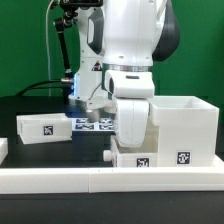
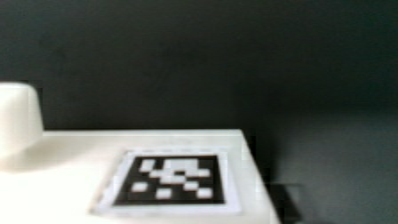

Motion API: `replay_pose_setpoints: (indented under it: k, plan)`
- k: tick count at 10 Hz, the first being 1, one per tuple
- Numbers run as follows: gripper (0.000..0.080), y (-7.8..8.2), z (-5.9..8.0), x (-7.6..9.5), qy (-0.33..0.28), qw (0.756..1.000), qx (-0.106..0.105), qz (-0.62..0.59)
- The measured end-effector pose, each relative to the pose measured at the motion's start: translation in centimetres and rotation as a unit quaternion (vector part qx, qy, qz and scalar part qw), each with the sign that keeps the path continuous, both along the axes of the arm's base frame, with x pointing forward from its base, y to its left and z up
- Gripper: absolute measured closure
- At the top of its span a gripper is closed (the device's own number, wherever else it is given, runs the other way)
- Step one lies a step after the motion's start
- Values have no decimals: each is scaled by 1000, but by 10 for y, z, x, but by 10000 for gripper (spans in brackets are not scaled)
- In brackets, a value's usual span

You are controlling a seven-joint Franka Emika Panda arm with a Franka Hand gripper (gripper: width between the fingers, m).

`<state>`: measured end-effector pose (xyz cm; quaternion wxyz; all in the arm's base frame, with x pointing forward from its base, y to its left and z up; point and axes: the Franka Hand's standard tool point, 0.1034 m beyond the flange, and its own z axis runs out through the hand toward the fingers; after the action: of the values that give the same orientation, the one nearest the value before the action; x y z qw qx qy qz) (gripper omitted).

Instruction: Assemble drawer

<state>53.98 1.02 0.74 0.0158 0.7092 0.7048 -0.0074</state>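
The drawer's large white casing [image 1: 187, 120] stands at the exterior view's right, with a tag low on its front. A small white tray [image 1: 45, 127] with a tag lies at the left. A second tray [image 1: 140, 157] with a tag sits in front, against the casing. My gripper [image 1: 131, 132] hangs straight down over this second tray, and its fingertips are hidden among the white parts. The wrist view shows a white surface with a tag [image 2: 175, 180] very close, a rounded white part [image 2: 15, 118] beside it, and no fingers.
The marker board [image 1: 93, 124] lies flat behind the arm. A long low white border wall [image 1: 100, 182] runs along the front of the black table [image 1: 40, 155]. Cables and a stand rise at the back left [image 1: 66, 50].
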Motion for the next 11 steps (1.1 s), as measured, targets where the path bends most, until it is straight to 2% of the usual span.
replay_pose_setpoints:
  k: [1,2,3,4,5,7,8,10,11]
  plan:
    - [544,-1,2,1,3,1000,-1,-12]
    - [360,1,6,3,-1,1000,-1,-22]
    - [224,4,10,5,-5,1000,0,-25]
    - [224,5,13,6,-4,1000,-1,-27]
    - [166,5,22,9,-3,1000,-3,-31]
    - [152,1,42,15,-9,999,-6,-36]
    - [152,-6,48,19,-9,1000,-8,-28]
    - [151,-36,50,26,-8,1000,-12,-24]
    - [151,-36,49,26,-8,999,-12,-31]
